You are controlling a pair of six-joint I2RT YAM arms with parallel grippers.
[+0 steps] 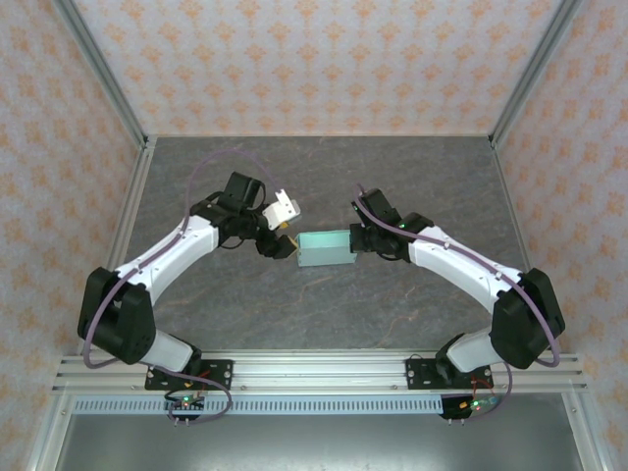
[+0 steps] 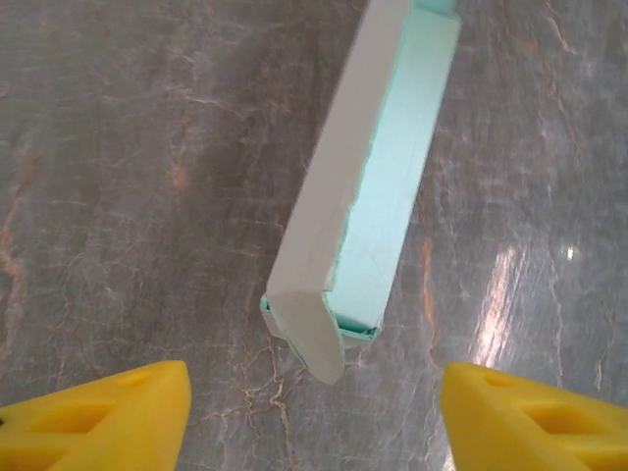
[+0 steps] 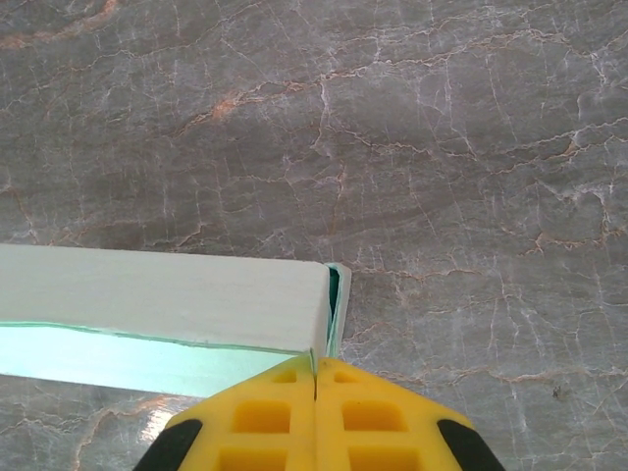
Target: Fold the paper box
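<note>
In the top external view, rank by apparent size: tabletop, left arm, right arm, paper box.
1. tabletop
2. left arm and right arm: about alike, not ranked
3. paper box

The middle of the table (image 1: 324, 324) is blocked by the paper box (image 1: 326, 249), with the closed right gripper (image 1: 356, 238) at one end and the spread left gripper (image 1: 282, 244) just off the other; open surface is left nearer and farther, bounded by patterned walls (image 1: 294, 59)

We note bright, even overhead lighting; soft white glare streaks the grey marbled stone counter (image 2: 505, 280); focus is sharp.
</note>
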